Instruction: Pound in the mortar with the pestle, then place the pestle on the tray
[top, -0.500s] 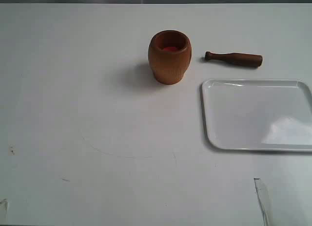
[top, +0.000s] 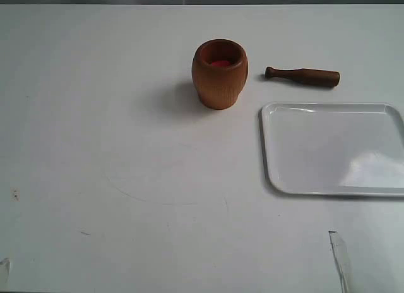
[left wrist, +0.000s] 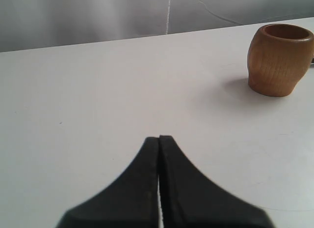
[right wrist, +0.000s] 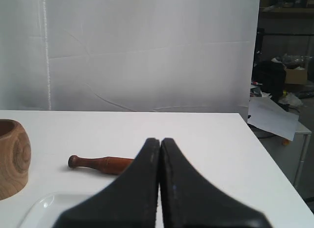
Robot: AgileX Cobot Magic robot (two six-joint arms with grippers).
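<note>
The light-brown wooden mortar stands upright near the table's far middle, its reddish inside showing; it also shows in the left wrist view and the right wrist view. The dark pestle lies flat just right of it, knob toward the mortar, also seen in the right wrist view. The empty white tray sits in front of the pestle. My left gripper is shut and empty, well short of the mortar. My right gripper is shut and empty, raised short of the tray.
A strip of clear tape is stuck to the table at the exterior view's lower right. The white table ends at a right edge beyond the pestle, with a cluttered desk past it.
</note>
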